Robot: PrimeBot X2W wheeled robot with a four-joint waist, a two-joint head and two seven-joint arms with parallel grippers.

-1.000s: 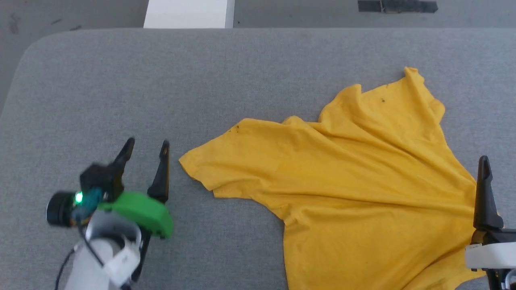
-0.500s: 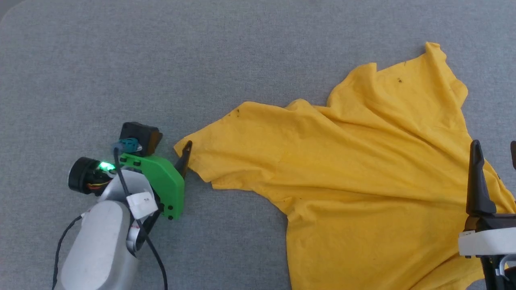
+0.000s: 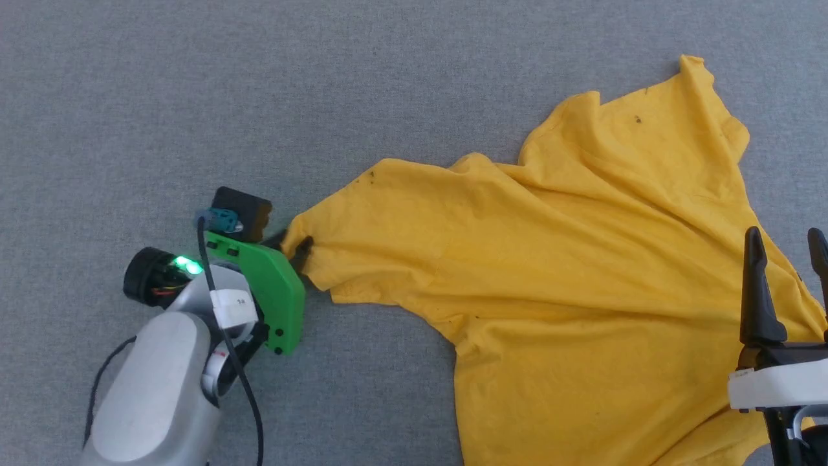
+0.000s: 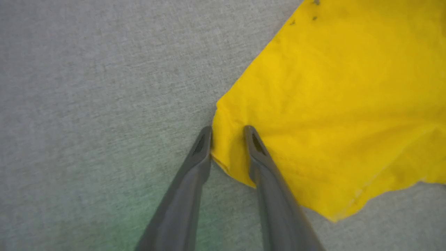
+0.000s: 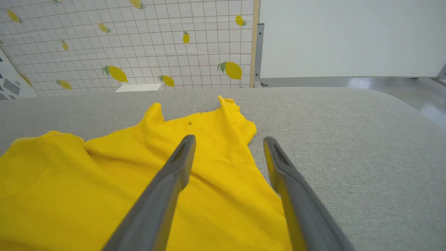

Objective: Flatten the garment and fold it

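Note:
The garment, a bright yellow T-shirt with its plain side up, lies rumpled on the grey table, spreading from the middle to the right. My left gripper is at the tip of its left sleeve. In the left wrist view the garment's sleeve corner bunches between the two fingers of the left gripper, which stand partly closed with a gap between them. My right gripper hovers open over the shirt's right edge. In the right wrist view the right gripper holds nothing, with the garment below it.
The grey padded table stretches bare to the left and beyond the shirt. In the right wrist view its far edge meets a lemon-print grid wall and a white panel.
The head camera tilted down, hiding the table's far edge. My left gripper moved right onto the sleeve corner, and its jaws narrowed around the fabric. The right gripper stayed open.

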